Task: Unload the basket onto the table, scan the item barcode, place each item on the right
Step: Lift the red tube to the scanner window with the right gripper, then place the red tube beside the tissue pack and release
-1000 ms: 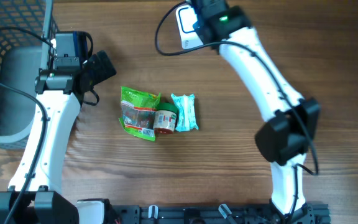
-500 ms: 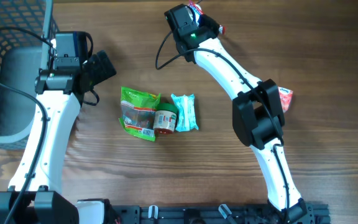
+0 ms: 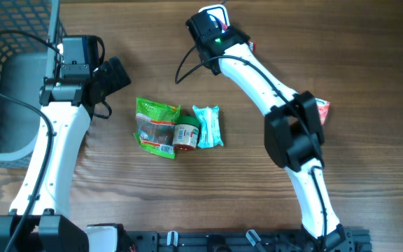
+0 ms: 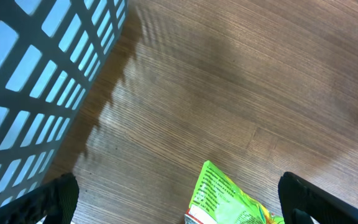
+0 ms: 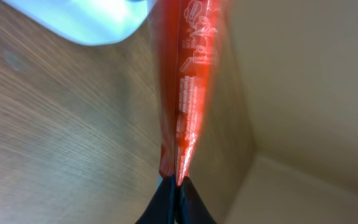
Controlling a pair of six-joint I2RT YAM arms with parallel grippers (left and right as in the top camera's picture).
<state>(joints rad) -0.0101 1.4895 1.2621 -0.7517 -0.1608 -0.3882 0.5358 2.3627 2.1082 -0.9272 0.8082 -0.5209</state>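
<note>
Right claw pinches a red packet at the counter's far edge; left claw spread wide beside the basket.

red packet with white print, green pouch, teal pack, wood-grain table

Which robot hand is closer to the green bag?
Left. The left gripper hangs open close by the green bag; the right gripper is farther away, pinching a red packet.
</note>
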